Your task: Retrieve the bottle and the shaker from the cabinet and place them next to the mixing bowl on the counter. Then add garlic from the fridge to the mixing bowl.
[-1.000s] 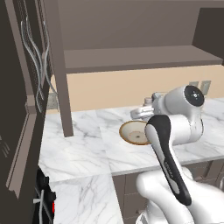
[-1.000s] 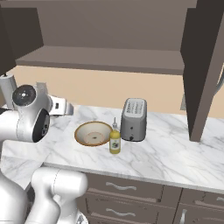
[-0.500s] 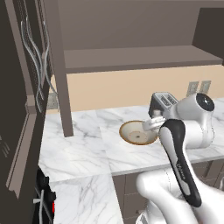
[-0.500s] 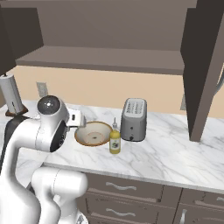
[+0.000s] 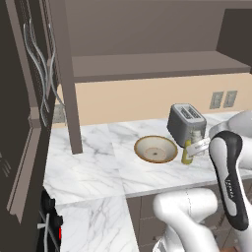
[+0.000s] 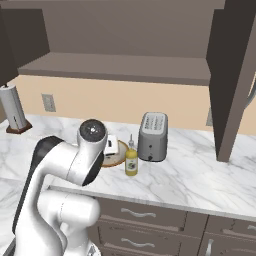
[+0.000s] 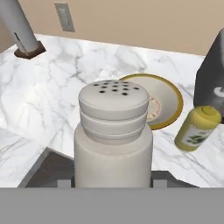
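Note:
My gripper [image 7: 113,181] is shut on the shaker [image 7: 113,131], a pale cylinder with a holed, rounded cap, held upright above the front of the counter [image 7: 65,87]. Beyond it lies the mixing bowl [image 7: 165,101], tan-rimmed and cream inside. The yellow bottle [image 7: 196,127] stands just right of the bowl. From the left base view the bowl [image 5: 156,149] and bottle [image 5: 187,156] sit side by side, with my hand and the shaker [image 5: 198,145] over the bottle's right. In the right base view the bottle [image 6: 131,160] stands beside the bowl [image 6: 118,156], which my arm partly hides.
A silver toaster [image 6: 153,136] stands behind the bottle. A paper towel holder [image 6: 12,107] is at the counter's far left. The wall cabinet shelf [image 5: 147,66] is above, with an open door [image 6: 230,75] hanging at the right. Brown drawers [image 6: 150,220] run below the counter.
My arm has swung down and toward the bowl and bottle with the shaker still in the gripper. The toaster, hidden before behind the arm, now shows in the left base view.

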### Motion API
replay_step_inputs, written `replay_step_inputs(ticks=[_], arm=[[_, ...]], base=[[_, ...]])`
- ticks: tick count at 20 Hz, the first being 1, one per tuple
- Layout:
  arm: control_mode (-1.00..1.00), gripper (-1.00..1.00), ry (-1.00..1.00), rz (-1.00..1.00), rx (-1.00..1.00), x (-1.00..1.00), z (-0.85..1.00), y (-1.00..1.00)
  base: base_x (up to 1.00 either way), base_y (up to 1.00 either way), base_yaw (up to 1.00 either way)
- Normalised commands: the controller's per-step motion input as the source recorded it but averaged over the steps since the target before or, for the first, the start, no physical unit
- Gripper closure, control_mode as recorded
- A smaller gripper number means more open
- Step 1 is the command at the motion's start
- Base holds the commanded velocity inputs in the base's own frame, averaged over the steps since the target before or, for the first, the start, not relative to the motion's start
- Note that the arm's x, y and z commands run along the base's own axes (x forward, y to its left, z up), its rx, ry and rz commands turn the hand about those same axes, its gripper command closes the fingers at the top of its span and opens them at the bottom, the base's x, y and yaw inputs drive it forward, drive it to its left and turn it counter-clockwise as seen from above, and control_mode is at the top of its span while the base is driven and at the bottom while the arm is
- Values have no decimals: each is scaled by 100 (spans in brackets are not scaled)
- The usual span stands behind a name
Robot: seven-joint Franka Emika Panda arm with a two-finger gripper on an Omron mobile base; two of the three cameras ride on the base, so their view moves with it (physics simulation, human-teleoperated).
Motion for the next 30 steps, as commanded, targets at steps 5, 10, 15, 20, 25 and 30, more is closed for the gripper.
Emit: replay_step_inputs(ticks=[5,10,15,20,25,30], arm=[[-100,100,-10,19,0,-18,-33,-8],[-100,100,-15,17,0,0,-59,0],[-100,100,-19,9,0,0,-98,-1],[-100,100,-23,1,4,0,-100,-6],[-100,100,-26,-6,9,9,-83,-4],[-100,100,-14,-21,3,45,-12,2]], base=[[0,0,0],[0,0,0],[0,0,0],[0,0,0],[0,0,0],[0,0,0]])
